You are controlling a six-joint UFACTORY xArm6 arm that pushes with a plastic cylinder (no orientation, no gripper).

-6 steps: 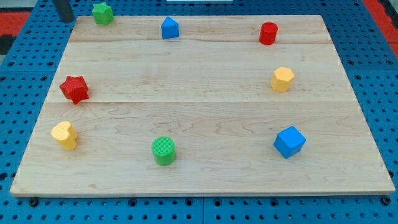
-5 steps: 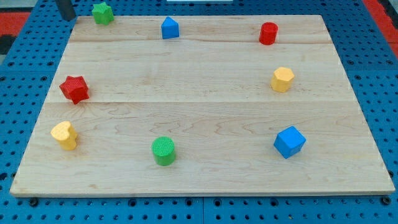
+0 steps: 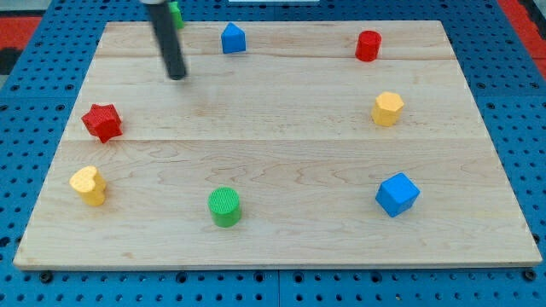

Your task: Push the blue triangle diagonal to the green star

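The blue triangle (image 3: pixel 233 38) sits near the view's top, left of centre. The green star (image 3: pixel 176 12) is at the top edge, mostly hidden behind my rod; only a sliver shows. My tip (image 3: pixel 177 75) rests on the board below the green star and to the lower left of the blue triangle, apart from both.
A red star (image 3: pixel 102 121) and a yellow heart (image 3: pixel 89 184) lie at the view's left. A green cylinder (image 3: pixel 225 206) is at the bottom. A red cylinder (image 3: pixel 368 45), a yellow hexagon (image 3: pixel 387 108) and a blue cube (image 3: pixel 397 194) lie at the right.
My rod has moved from the top left corner to the right and down onto the board, now covering most of the green star. The green star has moved to the right; the other blocks have not moved.
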